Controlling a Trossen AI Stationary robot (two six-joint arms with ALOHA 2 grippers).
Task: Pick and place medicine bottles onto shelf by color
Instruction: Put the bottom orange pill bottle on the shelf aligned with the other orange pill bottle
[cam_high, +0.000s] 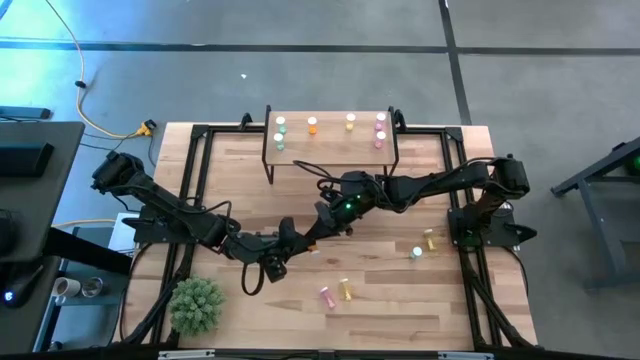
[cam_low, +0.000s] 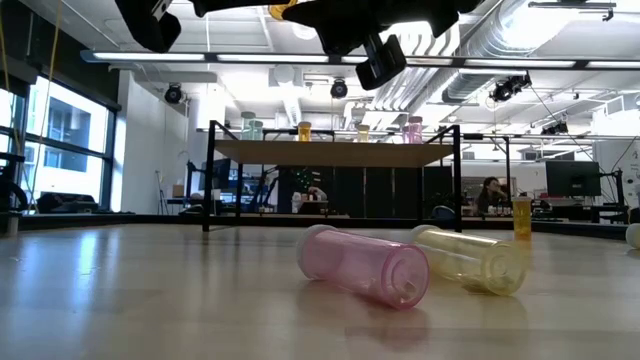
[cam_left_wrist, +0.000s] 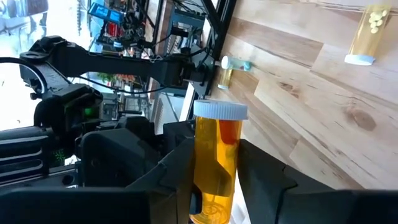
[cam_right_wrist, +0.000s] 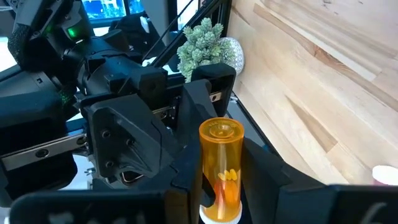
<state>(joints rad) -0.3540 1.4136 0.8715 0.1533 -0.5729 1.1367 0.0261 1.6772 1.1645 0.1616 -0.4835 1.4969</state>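
An orange bottle (cam_left_wrist: 216, 163) is held above the counter (cam_high: 250, 170) near its middle. Its long axis is laid roughly from 11 o'clock to 5 o'clock, with the white cap turned toward 5 o'clock. The bottle is clamped by the right tool, and is flanked closely by the fingers of the left tool, which are not yet closed on it. A few small pills (cam_right_wrist: 227, 175) are seen inside it.

At 12 o'clock on the counter the shelf (cam_high: 330, 152) is found, with six bottles stood upright on it: two green (cam_high: 280, 132), one orange (cam_high: 312, 125), one yellow (cam_high: 350, 121) and two pink (cam_high: 380, 129).

At 6 o'clock a pink bottle (cam_low: 365, 266) and a yellow bottle (cam_low: 472, 260) are laid on their sides, just beside each other. At 4 o'clock a green bottle (cam_high: 417, 252) and another yellow bottle (cam_high: 430, 240) are seen. A small plant (cam_high: 195, 305) is placed at 7 o'clock.
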